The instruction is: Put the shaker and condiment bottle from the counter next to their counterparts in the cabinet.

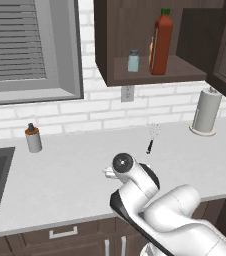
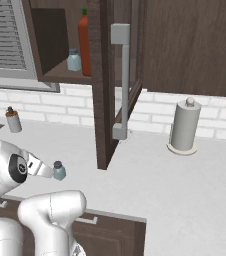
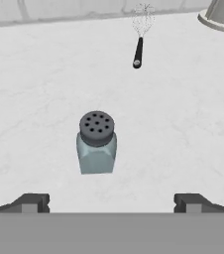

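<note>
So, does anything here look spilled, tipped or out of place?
Nothing is spilled or tipped. The shaker stands upright on the counter, ahead of the open gripper fingers. Only a whisk lies flat near the wall.

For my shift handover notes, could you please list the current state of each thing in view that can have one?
Two-finger gripper: open, above the counter, holding nothing.
Small pale teal shaker with dark grey cap on the counter: upright, ungrasped.
Twin teal shaker: upright on the cabinet shelf.
Tall red-orange sauce bottle with green cap: upright on the shelf.
Dark brown wall cabinet: door open.
Wire whisk with black handle: lying flat on the counter.
</note>
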Robot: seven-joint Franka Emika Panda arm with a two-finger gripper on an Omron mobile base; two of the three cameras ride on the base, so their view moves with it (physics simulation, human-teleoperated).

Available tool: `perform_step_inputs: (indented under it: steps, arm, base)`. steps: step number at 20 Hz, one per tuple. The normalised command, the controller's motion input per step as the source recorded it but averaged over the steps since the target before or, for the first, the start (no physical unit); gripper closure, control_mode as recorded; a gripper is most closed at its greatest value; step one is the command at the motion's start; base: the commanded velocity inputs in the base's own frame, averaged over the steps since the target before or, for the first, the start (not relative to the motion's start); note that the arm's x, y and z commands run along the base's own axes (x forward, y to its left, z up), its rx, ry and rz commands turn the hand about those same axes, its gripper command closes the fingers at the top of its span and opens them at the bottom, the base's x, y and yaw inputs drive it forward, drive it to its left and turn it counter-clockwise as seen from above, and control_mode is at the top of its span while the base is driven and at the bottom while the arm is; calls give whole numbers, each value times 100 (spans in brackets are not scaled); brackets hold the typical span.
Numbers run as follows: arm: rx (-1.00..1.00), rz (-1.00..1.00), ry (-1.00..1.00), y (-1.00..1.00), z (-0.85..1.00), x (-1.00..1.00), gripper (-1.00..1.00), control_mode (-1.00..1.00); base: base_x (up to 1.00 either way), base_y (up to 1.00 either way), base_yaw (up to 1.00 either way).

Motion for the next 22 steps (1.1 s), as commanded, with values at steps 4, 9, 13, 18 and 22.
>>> perform_step_inputs:
  steps: [4, 9, 13, 18, 22]
  arm:
    - [8, 0, 0, -10, -16, 22, -100, -100]
    - [7, 0, 0, -14, -6, 39, -100, -100]
    - [8, 0, 0, -25, -20, 27, -100, -100]
    - [4, 0, -1, -25, -51, 12, -100, -100]
    - [6, 0, 0, -7, -12, 0, -100, -100]
  base:
    - [0, 0, 0]
    - [0, 0, 0]
    - [0, 0, 0]
    - [0, 0, 0]
    - [0, 0, 0]
